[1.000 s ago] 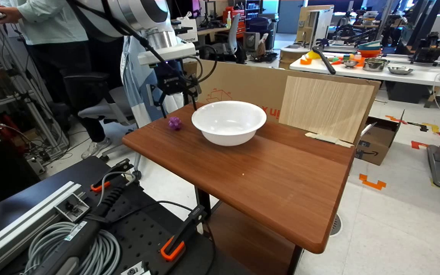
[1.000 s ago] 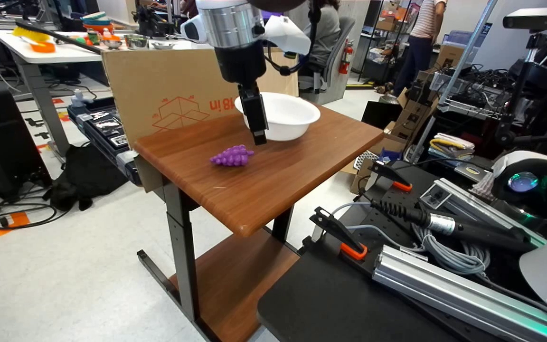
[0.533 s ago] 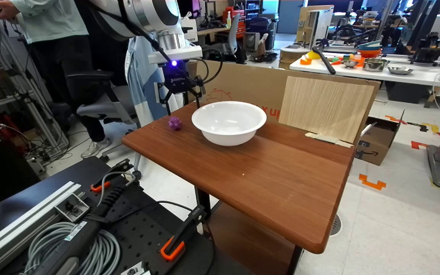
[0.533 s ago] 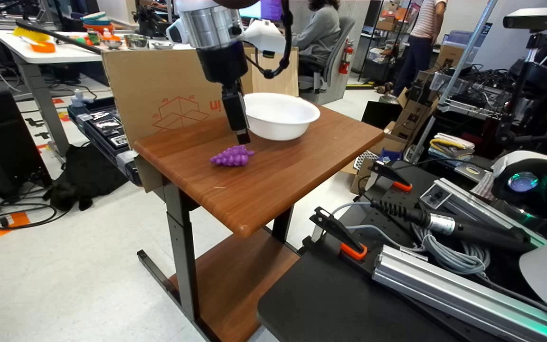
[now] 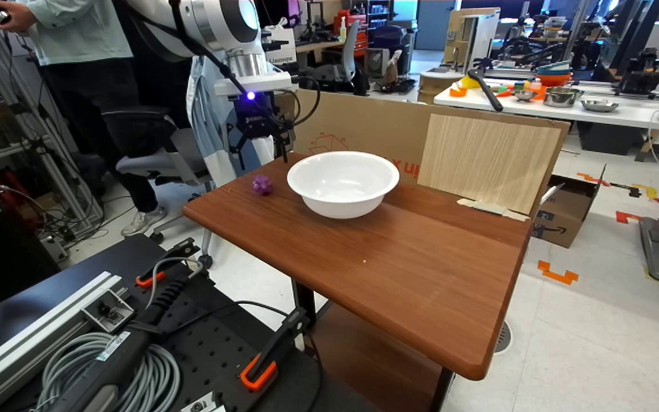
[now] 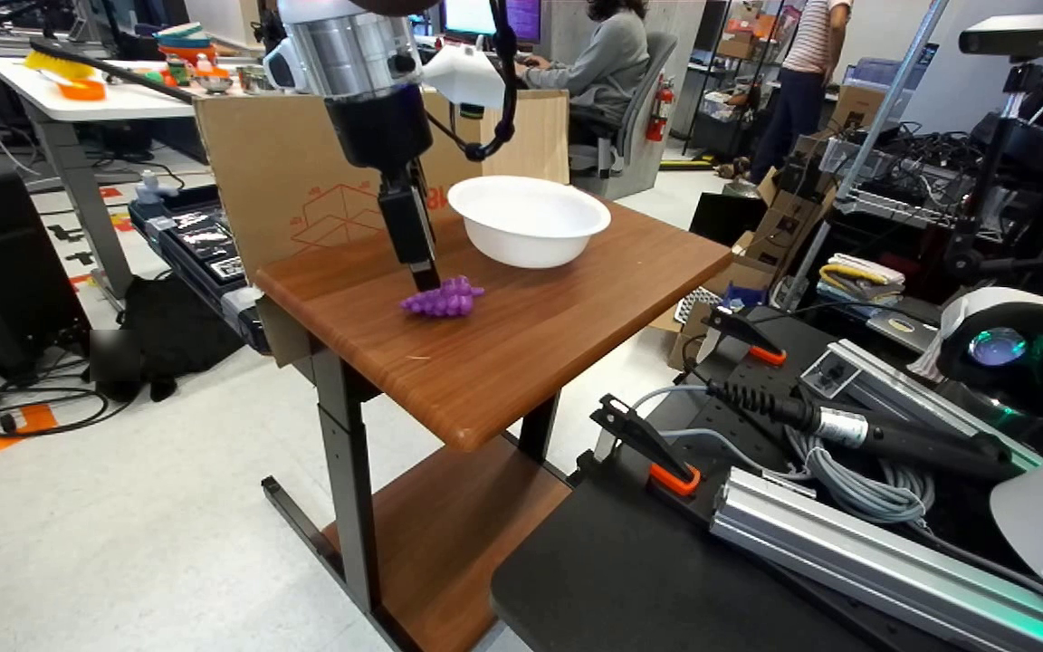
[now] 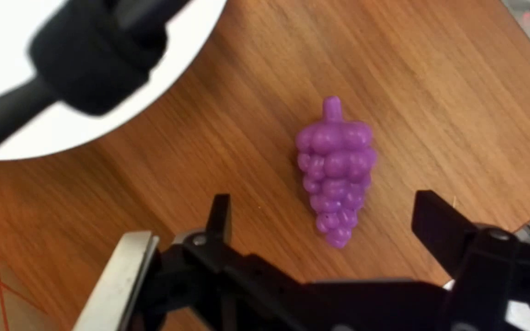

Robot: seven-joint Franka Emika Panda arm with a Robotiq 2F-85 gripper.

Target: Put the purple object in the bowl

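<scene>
while your tool [image 7: 322, 206] hangs spread wide, purple grapes [image 7: 336, 170] lie on the surface [image 5: 398, 274] near the white bowl [image 5: 343, 208].

On the table [image 5: 409, 269], grape bunch [image 5: 261, 185] left of the bowl [image 5: 344, 200] in an exterior view.

White-and-silver jointed robot arm [image 5: 206, 26]: bends downward at far left in an exterior view.
Silver cylindrical metal wrist [image 6: 354, 56]: leans in an exterior view, lower end right.
Black two-fingered gripper [image 7: 322, 201]: points down, fingers [image 7: 440, 220] well apart.
</scene>
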